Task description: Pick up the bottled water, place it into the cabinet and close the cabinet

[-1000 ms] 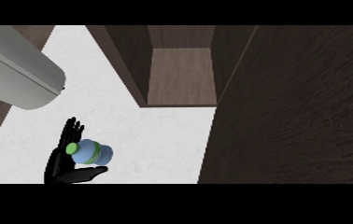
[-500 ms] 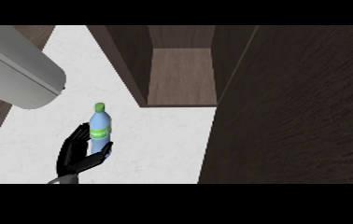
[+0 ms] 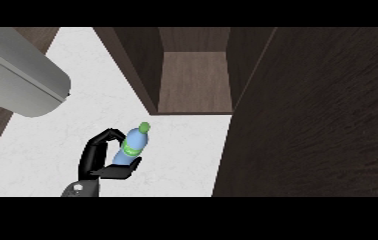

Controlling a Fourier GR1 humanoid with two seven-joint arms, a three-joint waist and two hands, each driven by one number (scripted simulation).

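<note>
1. The left hand (image 3: 98,156) comes in from the lower edge on the left side of the head view. Only a bit of grey wrist (image 3: 77,189) shows under it.
2. That hand has the water bottle (image 3: 131,145). The black fingers (image 3: 103,136) arch round it from the left and the thumb (image 3: 119,170) sits under its lower end, so it's wrapped round the bottle, not spread wide.
3. The bottle is pale blue with a green band round the middle and a green cap (image 3: 145,126). It's tilted, with the cap end pointing up and to the right in the view, toward the cabinet (image 3: 196,81).
4. The bottle is over the white marbled counter (image 3: 44,144), just short of the cabinet's front edge. It's not inside.
5. The cabinet is dark brown wood and it's open, so you can see right down onto its bare inner shelf.
6. A big dark wood panel (image 3: 310,124) fills the right side of the view. It looks like the cabinet door swung open, and its near edge runs down past the bottle's right side with a strip of counter between them.
7. There's a large grey rounded shape (image 3: 29,79) in the upper left, well apart from the bottle. Honestly can't tell what it is.
8. The right hand doesn't show anywhere.
</note>
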